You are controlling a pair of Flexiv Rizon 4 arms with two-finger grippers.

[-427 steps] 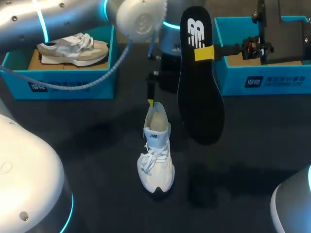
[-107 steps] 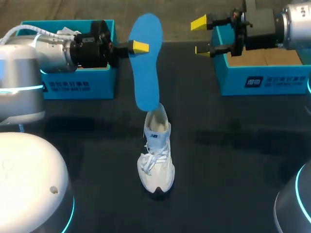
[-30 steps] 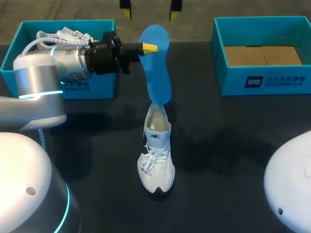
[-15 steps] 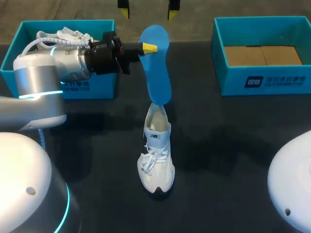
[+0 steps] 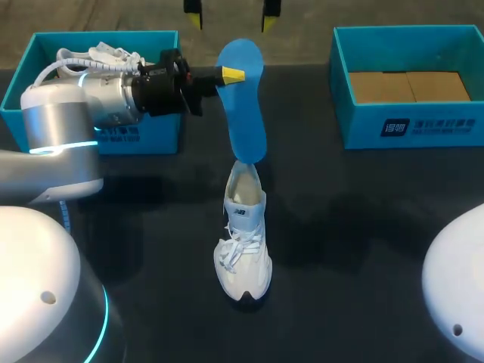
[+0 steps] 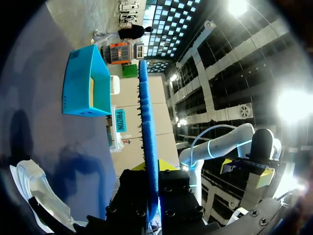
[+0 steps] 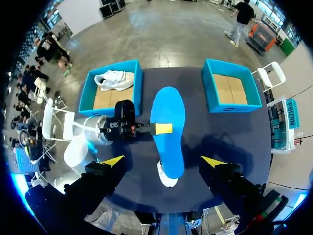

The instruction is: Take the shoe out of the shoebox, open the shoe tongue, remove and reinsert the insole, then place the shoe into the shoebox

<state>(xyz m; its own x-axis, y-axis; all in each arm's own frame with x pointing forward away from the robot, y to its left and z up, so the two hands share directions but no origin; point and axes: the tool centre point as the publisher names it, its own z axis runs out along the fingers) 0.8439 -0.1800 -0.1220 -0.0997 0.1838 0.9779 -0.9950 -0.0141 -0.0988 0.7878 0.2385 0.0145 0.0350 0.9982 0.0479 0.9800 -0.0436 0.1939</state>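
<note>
- Blue insole (image 5: 243, 106) hangs in the upper centre, its upper end clamped in the left hand (image 5: 227, 74). Its lower tip is at the open collar of the white shoe (image 5: 243, 242), mid-frame on the table (image 5: 363, 227).
- Right hand (image 7: 162, 161) hovers high overhead, fingers wide, holding nothing.
- Step judged: reinsertion. Keep the insole aligned with the shoe's length and feed it down and forward under the tongue. The shoe is unbraced and may slide.

At the centre of the frame a blue insole (image 6: 146, 112) is seen edge-on, clamped from both sides by the left gripper (image 6: 152, 170), with a teal shoebox (image 6: 80, 85) (tan inside) set beyond it on the dark table (image 6: 44, 127) and a white shoe (image 6: 32, 188) beside the gripper.
</note>
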